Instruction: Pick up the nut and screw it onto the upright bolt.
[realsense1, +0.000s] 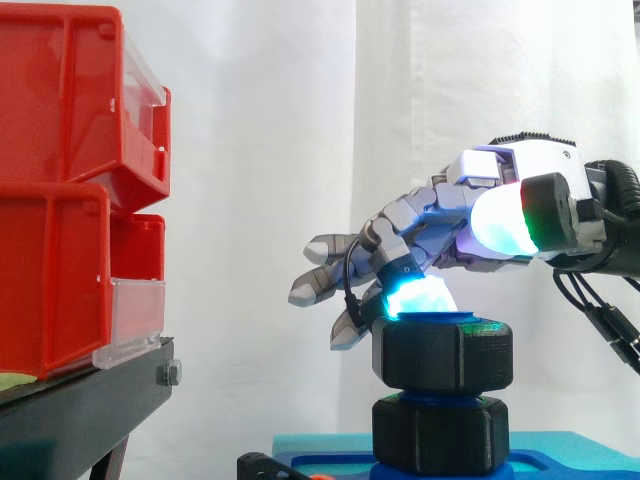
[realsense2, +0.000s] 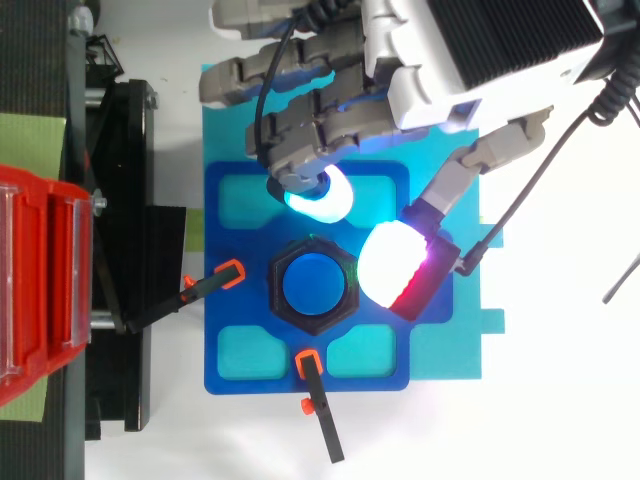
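A black hexagonal nut (realsense1: 442, 352) (realsense2: 348, 285) sits at the top of the upright blue bolt (realsense2: 312, 285), whose blue end (realsense1: 440, 318) shows just above it. A second black hexagonal piece (realsense1: 440, 432) sits lower on the bolt, at the blue base plate (realsense2: 240, 350). My hand (realsense1: 490, 205) (realsense2: 470, 50) hovers over the nut from the right, open, with loosely bent fingers. One cyan fingertip (realsense2: 320, 195) rests at the nut's top rim in the side view. The white-and-red thumb pad (realsense2: 395, 265) is well above the nut, to its right. Nothing is held.
The base plate lies on a teal sheet (realsense2: 450, 350). Two black clamps with orange tips (realsense2: 230, 272) (realsense2: 308, 362) point at the bolt from the left and the front. Stacked red bins (realsense1: 70, 200) (realsense2: 40, 280) stand on a black stand (realsense1: 80, 410) at the left.
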